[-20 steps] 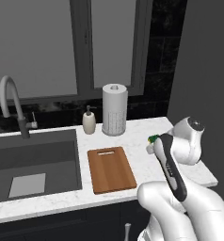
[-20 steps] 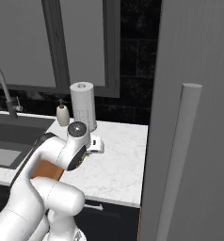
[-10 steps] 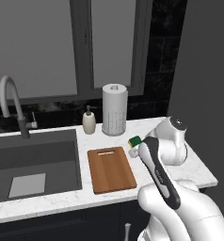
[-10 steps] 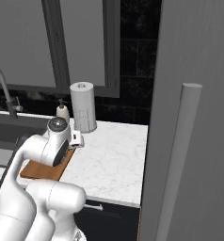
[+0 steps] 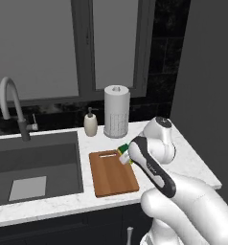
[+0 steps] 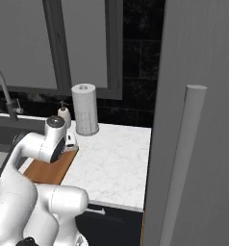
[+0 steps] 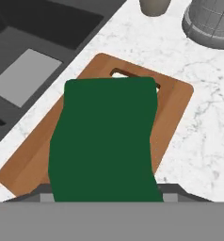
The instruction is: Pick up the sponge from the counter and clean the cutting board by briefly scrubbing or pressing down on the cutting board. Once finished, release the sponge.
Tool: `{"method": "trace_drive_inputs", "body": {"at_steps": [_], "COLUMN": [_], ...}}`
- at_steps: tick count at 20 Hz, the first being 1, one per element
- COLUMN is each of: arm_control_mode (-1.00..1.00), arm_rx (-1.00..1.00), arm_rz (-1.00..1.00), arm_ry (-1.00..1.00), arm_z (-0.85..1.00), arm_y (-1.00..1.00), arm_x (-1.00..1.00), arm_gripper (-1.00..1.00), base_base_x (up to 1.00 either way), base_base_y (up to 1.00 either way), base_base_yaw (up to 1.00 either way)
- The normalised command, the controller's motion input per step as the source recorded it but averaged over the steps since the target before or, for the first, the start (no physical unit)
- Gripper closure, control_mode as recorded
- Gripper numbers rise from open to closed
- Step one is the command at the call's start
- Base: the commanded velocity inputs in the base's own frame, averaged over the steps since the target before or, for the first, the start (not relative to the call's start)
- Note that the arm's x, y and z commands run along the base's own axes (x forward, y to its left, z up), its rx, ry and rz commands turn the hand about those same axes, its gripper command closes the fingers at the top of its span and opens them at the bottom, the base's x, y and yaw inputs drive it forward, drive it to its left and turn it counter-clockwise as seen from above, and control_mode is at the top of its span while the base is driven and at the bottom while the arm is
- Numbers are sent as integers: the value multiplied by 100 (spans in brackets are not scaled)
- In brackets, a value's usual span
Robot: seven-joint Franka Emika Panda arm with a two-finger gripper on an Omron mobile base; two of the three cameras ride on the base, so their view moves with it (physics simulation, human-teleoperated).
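Note:
My gripper (image 5: 127, 156) is shut on the sponge (image 5: 122, 152), a small block with a dark green layer and a yellow body. It hangs over the far right corner of the brown wooden cutting board (image 5: 112, 174), which lies on the white counter (image 5: 192, 165) beside the sink. In the hand view the sponge's green face (image 7: 104, 141) hides my fingertips and much of the cutting board (image 7: 174, 101) below, with the slot handle just past its top edge. Whether the sponge touches the board I cannot tell. In the right base view my arm covers part of the cutting board (image 6: 46, 169).
A paper towel roll (image 5: 117, 117) and a soap bottle (image 5: 90, 123) stand behind the board. The dark sink (image 5: 37, 162) with a pale grey rectangle (image 5: 27, 187) and a faucet (image 5: 13, 107) lies left. A tall grey panel (image 6: 198, 120) rises right of the counter.
My arm has swung left with the sponge in its grip, from over the counter's right part to over the cutting board's far right corner.

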Motion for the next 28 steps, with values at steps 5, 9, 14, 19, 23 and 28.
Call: {"method": "trace_drive_inputs", "body": {"at_steps": [5,9,14,19,23,28], "arm_control_mode": [-100,-100,-100,-100,-100,-100], "arm_rx": [0,0,-1,-6,-10,-8], "arm_rz": [6,1,0,0,0,0], "arm_ry": [18,4,0,0,0,0], "arm_z": [-22,-20,-6,-29,-44,-39], "arm_y": [3,0,2,7,17,14], "arm_x": [35,51,52,21,7,4], "arm_gripper": [100,100,100,100,100,100], "base_base_x": [0,0,0,0,0,0], "base_base_y": [0,0,0,0,0,0], "base_base_yaw": [0,0,0,0,0,0]}}
